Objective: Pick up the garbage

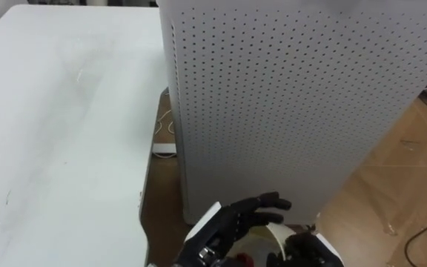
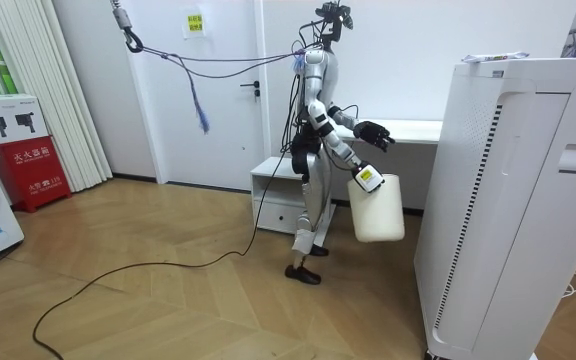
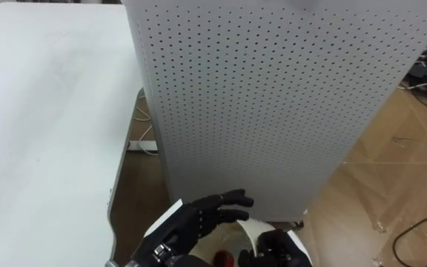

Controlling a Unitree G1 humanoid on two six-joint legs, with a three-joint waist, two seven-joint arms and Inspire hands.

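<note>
Your robot stands on the wooden floor (image 1: 402, 174) between the white bench (image 1: 58, 133) on its left and a tall white perforated cabinet (image 1: 295, 96) straight ahead, facing the cabinet with its knees slightly bent in the room view. Your left hand (image 1: 245, 216) reaches forward at waist height, close to the cabinet's lower front; its dark fingers are spread loosely and hold nothing. Your right hand (image 1: 308, 251) sits low at the bottom edge of the eye views, closed round the rim of the white bin (image 2: 376, 208). In the room view the bin hangs upright from that hand, beside the robot's thigh and clear of the floor. Down inside the curved rim, under your left hand, you can see a small red thing (image 1: 241, 259), but you cannot tell what it is. A white power strip (image 1: 163, 148) with thin cables lies on the floor in the gap between bench and cabinet.
</note>
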